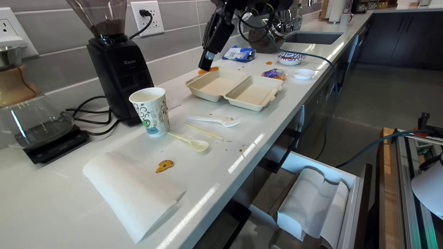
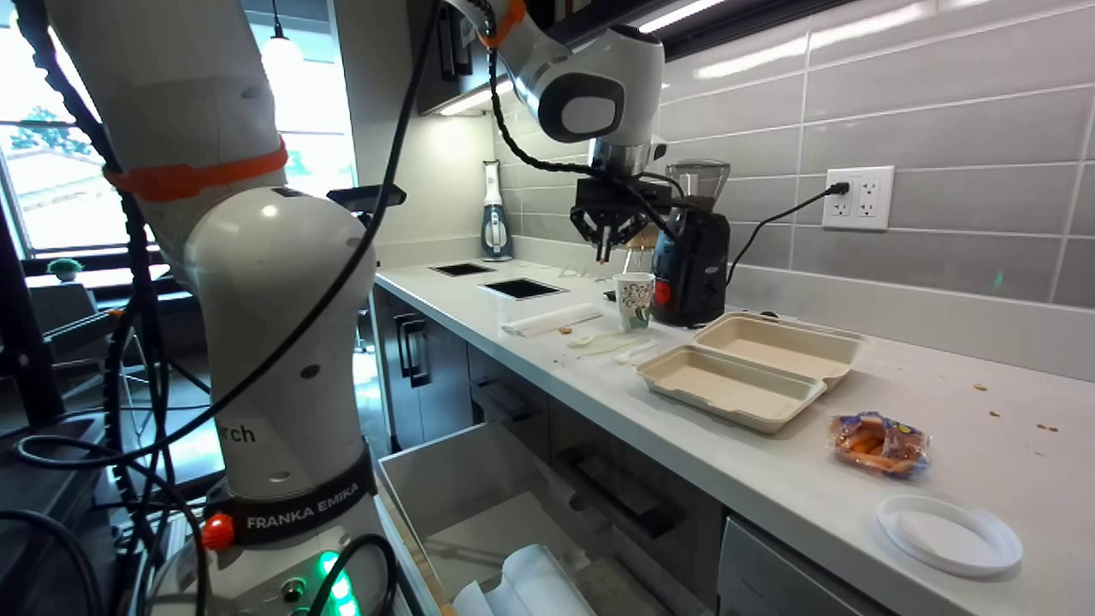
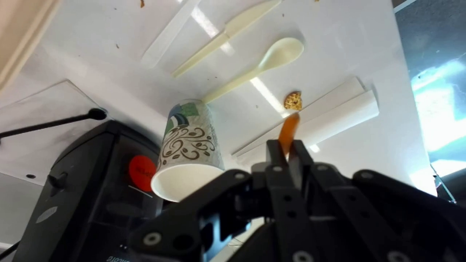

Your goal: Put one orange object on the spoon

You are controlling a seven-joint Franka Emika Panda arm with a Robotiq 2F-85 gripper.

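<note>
My gripper (image 3: pixel 285 147) is shut on a small orange stick (image 3: pixel 289 129) in the wrist view; the stick juts out past the fingertips. In an exterior view the gripper (image 1: pixel 206 64) shows with the orange stick (image 1: pixel 214 69) at its tip; the gripper also shows in an exterior view (image 2: pixel 604 246), in the air above the counter. A pale cream spoon (image 3: pixel 282 54) lies flat on the counter, its handle end by the paper cup (image 3: pixel 191 140). The spoon also shows in an exterior view (image 1: pixel 198 144). The gripper is above the counter, apart from the spoon.
A pale knife (image 1: pixel 203 130) and a white utensil (image 1: pixel 221 121) lie beside the spoon. An orange-brown chip (image 1: pixel 165 166) lies near a folded paper towel (image 1: pixel 129 193). The black grinder (image 1: pixel 121 74), open takeout box (image 1: pixel 254 90) and bag of orange pieces (image 2: pixel 878 445) stand along the counter.
</note>
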